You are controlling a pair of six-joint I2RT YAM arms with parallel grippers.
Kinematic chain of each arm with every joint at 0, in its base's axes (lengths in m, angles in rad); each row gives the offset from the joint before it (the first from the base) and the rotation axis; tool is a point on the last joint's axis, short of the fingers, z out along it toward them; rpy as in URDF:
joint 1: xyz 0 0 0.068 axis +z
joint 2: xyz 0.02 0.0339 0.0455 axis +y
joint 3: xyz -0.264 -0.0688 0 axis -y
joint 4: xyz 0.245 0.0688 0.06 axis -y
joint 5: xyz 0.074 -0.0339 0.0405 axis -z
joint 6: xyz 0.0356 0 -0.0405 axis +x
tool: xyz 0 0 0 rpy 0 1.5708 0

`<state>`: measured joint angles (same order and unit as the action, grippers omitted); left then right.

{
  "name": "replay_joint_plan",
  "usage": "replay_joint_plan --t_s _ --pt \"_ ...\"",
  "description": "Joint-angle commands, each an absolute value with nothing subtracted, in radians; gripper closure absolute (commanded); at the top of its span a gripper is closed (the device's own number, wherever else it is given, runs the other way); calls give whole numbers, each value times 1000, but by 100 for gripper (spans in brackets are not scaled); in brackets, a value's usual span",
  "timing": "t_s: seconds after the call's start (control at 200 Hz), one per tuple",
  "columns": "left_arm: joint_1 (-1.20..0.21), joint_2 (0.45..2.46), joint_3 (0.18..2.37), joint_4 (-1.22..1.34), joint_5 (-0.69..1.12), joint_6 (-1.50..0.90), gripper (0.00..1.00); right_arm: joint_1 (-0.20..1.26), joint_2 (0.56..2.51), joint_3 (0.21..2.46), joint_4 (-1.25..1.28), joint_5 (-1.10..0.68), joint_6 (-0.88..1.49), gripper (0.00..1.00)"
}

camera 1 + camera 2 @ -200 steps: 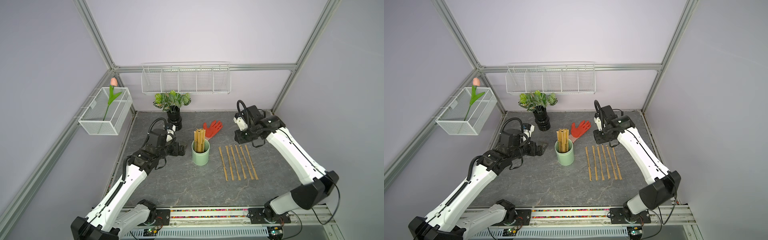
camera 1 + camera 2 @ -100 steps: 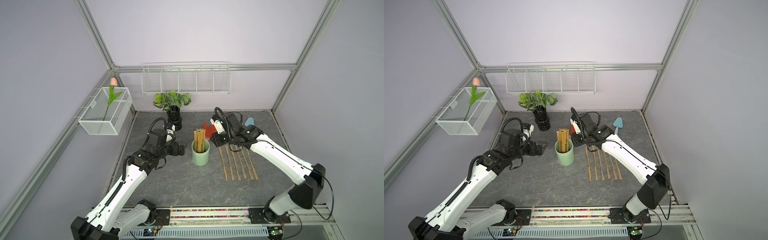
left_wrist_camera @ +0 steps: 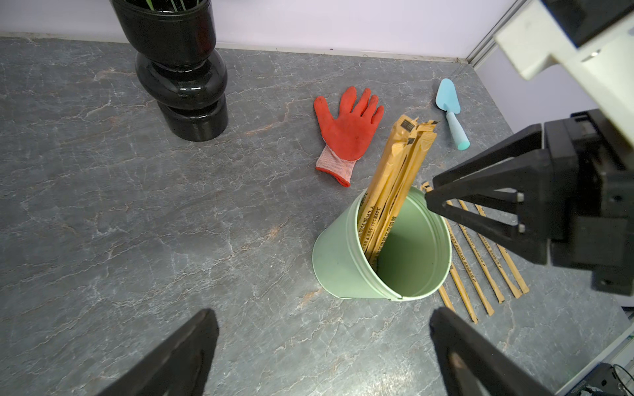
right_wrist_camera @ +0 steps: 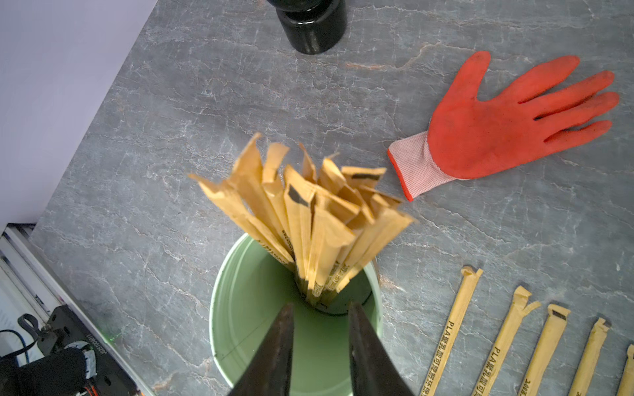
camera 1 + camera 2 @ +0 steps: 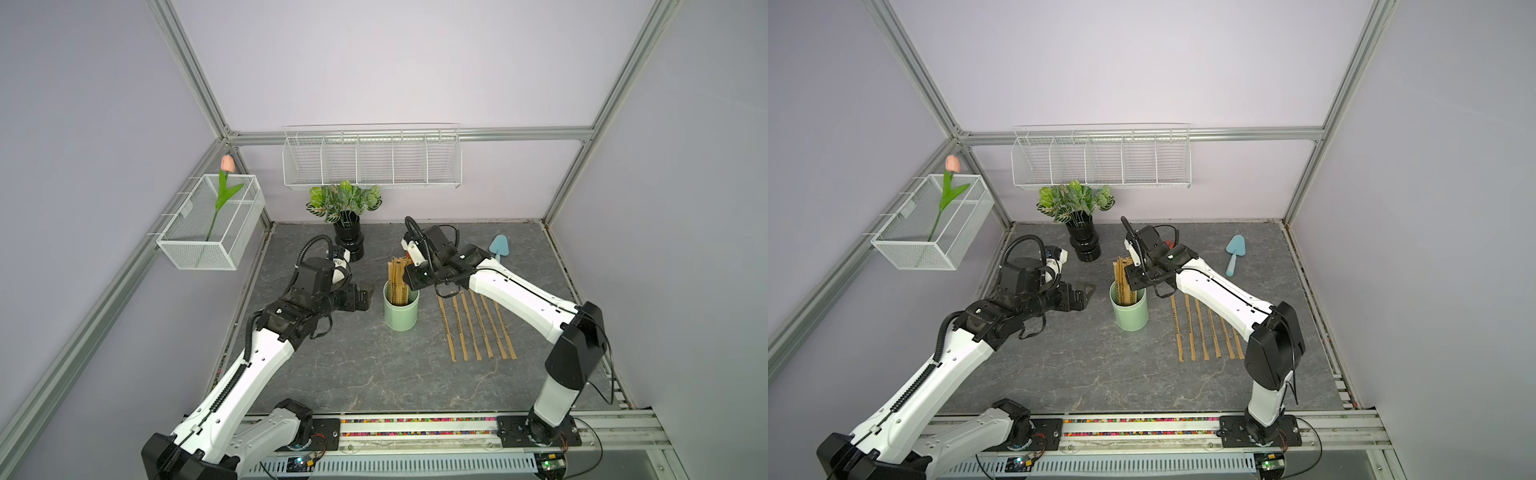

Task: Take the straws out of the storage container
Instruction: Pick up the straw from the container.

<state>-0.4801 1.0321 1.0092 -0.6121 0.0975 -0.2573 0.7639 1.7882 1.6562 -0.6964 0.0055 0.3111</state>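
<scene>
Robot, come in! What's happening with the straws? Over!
Both open: left gripper beside the cup, right gripper over its rim, tips at the straws. Nothing held. Nothing blocking.

Red glove (image 3: 346,130) flat on the grey table (image 5: 353,374) — blue trowel (image 5: 1234,254) nearby, black vase (image 5: 348,241) with leafy plant at the back.

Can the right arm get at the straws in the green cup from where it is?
Probably yes: the right gripper sits over the cup, jaws partly open toward the straws, nothing between them; the left gripper stands clear.
</scene>
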Motion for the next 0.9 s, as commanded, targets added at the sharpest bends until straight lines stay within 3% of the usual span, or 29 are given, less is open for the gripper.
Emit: replay_joint_plan --t_s 0.0,0.34,0.895 --pt "-485 1025 1016 -619 89 -252 0 773 1817 1692 -691 -11 328 72" --pt "-485 1024 1016 -618 92 -251 0 773 1870 1732 -730 -1 325 80" --pt "-485 1023 1016 -620 95 -250 0 772 1918 1780 -760 1 314 80"
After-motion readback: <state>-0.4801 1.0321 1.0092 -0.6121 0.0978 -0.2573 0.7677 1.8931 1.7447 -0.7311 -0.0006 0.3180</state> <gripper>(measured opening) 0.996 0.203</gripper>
